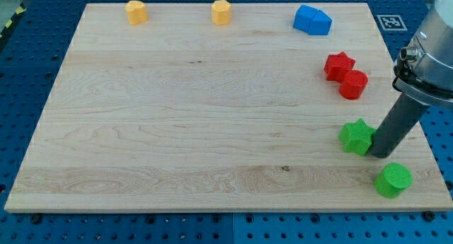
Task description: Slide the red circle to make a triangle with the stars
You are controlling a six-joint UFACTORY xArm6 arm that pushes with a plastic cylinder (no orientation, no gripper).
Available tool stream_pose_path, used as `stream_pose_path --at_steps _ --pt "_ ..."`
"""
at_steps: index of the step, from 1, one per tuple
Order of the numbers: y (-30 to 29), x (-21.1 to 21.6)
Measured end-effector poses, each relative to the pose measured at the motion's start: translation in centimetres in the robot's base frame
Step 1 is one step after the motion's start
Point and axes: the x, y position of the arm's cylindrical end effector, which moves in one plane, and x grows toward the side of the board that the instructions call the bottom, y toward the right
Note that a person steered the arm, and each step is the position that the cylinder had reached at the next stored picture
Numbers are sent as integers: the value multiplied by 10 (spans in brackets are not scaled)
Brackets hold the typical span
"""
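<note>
tip (379, 156) down on board, just right of green star (356, 136), no jaws to open or close | red circle (353, 84) touching red star (338, 65), upper right | likely positioned low to come at circle next

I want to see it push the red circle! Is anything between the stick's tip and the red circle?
Nothing visible. My tip sits beside the green star, at its right. The red circle is toward the view's top, touching the red star, with bare board between it and my tip.
</note>
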Motion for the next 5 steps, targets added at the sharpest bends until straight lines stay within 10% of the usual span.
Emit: stream_pose_path --at_steps 5 --pt "70 -131"
